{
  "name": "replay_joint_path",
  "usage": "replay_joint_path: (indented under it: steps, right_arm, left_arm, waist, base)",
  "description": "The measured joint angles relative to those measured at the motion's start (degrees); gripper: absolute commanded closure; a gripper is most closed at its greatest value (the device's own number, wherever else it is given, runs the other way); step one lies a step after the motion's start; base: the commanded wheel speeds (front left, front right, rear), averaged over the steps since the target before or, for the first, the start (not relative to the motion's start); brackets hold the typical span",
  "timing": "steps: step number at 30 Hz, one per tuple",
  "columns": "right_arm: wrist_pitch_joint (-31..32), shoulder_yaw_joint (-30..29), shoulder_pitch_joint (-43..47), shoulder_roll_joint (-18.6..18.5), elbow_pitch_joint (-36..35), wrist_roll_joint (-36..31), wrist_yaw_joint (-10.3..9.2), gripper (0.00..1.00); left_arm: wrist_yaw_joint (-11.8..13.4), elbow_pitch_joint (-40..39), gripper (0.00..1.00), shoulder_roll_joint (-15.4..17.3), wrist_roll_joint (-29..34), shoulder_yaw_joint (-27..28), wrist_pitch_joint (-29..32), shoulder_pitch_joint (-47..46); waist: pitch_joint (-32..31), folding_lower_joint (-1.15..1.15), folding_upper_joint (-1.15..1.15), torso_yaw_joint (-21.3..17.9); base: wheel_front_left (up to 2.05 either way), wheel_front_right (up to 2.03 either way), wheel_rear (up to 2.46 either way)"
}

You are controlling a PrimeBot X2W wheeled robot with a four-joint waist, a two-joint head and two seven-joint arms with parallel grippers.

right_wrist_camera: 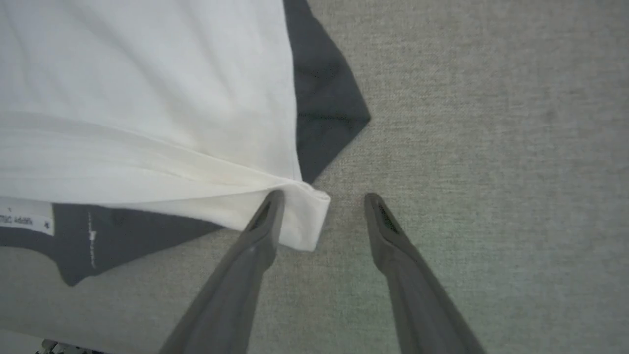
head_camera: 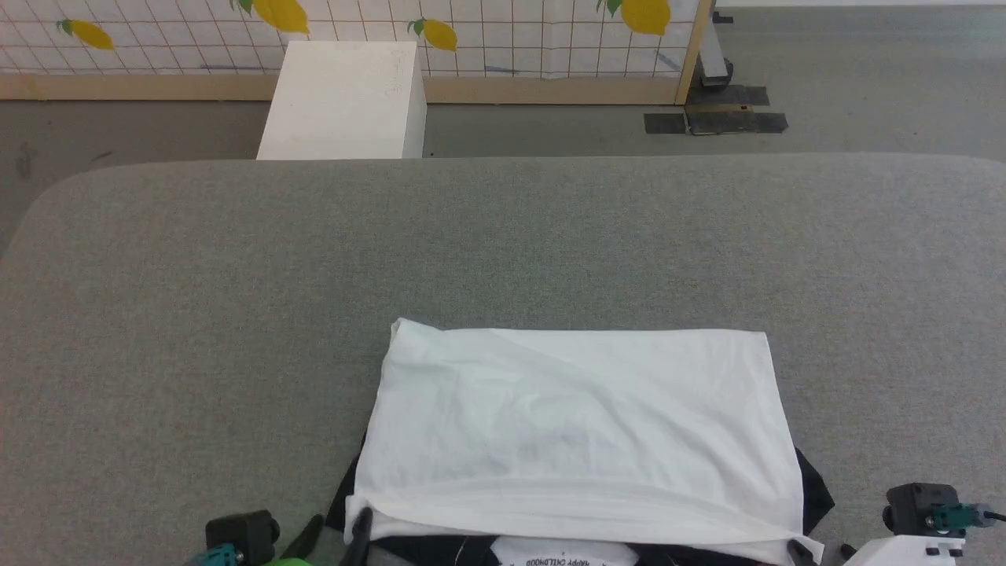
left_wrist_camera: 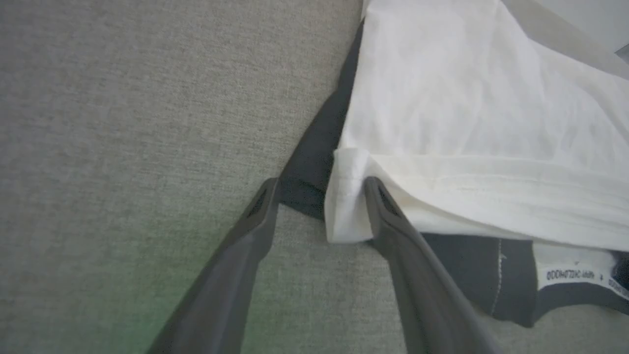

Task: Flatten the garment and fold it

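The left hand [left_wrist_camera: 322, 181] sits at the near left corner of the garment [head_camera: 574, 424] with its two dark fingers spread wide and pinching nothing. The white hem corner [left_wrist_camera: 344, 196] lies loose in the gap between them. Its outer finger [left_wrist_camera: 245, 236] is over the bare grey bench [head_camera: 196, 314], the tip just beside the point of a black sleeve [left_wrist_camera: 314, 152]. Its inner finger [left_wrist_camera: 393, 231] runs along the edge of the white fold; whether it presses the cloth cannot be told. Ahead of this hand and off to its inner side, the garment lies flat on the bench as a wide white rectangle, the body doubled over so the hem runs along the near edge. Between the two hands, the black collar with its white lettered neck tape [left_wrist_camera: 570, 273] peeks out from under that hem. Well beyond both hands, past the far edge of the bench, a white box [head_camera: 342, 102] stands on the floor before a grid-patterned screen with yellow lemons [head_camera: 487, 35]. The right hand [right_wrist_camera: 324, 195] is at the near right corner, its fingers spread apart too and gripping nothing. Its inner finger [right_wrist_camera: 255, 236] crosses the other white hem corner [right_wrist_camera: 307, 221], which reaches just into the gap. Its outer finger [right_wrist_camera: 398, 246] lies over bare bench. Ahead of this hand, the second black sleeve [right_wrist_camera: 324, 98] sticks out from under the white layer as a dark point.
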Motion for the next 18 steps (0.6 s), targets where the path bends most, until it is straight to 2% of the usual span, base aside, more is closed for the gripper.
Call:
replay_joint_path:
  steps: [8,12,18]
  right_arm:
    - [-3.6,-3.3,0.2,0.0,-1.5,-0.2,-0.01,0.0]
    - [-10.3,-4.8,-0.9,-0.1,-1.7,3.2,-0.01,0.0]
    - [-19.7,-4.0,-4.6,0.0,2.0,4.1,-0.01,0.0]
  left_arm:
    - [2.4,-0.5,0.0,1.5,1.9,1.8,-3.4,0.0]
    - [3.2,-1.5,0.0,1.7,3.4,2.7,-8.0,-0.6]
    - [3.5,-0.5,0.0,1.2,6.5,3.0,-15.4,-5.7]
  waist:
    - [-2.3,0.0,0.0,0.4]
    - [-3.0,0.0,0.0,0.7]
    - [-3.7,0.0,0.0,1.0]
  base:
    - [0.0,0.0,0.0]
    - [0.0,0.0,0.0]
    - [0.0,0.0,0.0]
